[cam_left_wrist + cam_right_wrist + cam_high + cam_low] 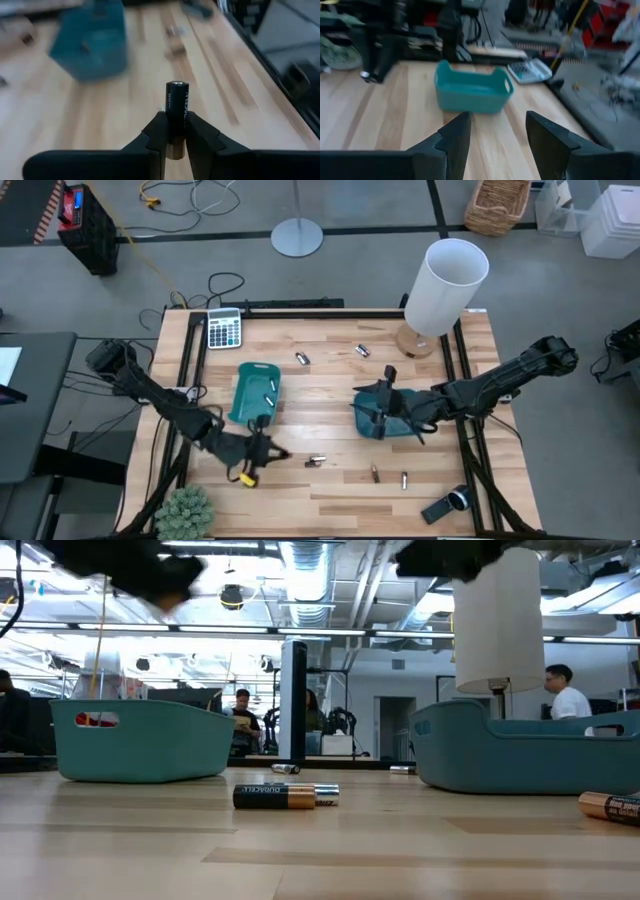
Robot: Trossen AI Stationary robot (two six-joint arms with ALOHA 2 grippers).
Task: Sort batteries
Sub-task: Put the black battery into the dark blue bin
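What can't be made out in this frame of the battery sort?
- Right tray contents: high view, the right pincer and arm cover it; low view, its wall hides the inside.
- Left tray contents: low view, wall hides them.
- Battery: low view, cut off by the right edge.
- Battery in the left pincer: label too small to read fully; table behind blurred.

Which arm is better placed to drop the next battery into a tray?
The left. The left gripper is shut on a dark battery near the left teal tray. The right gripper is open and empty.
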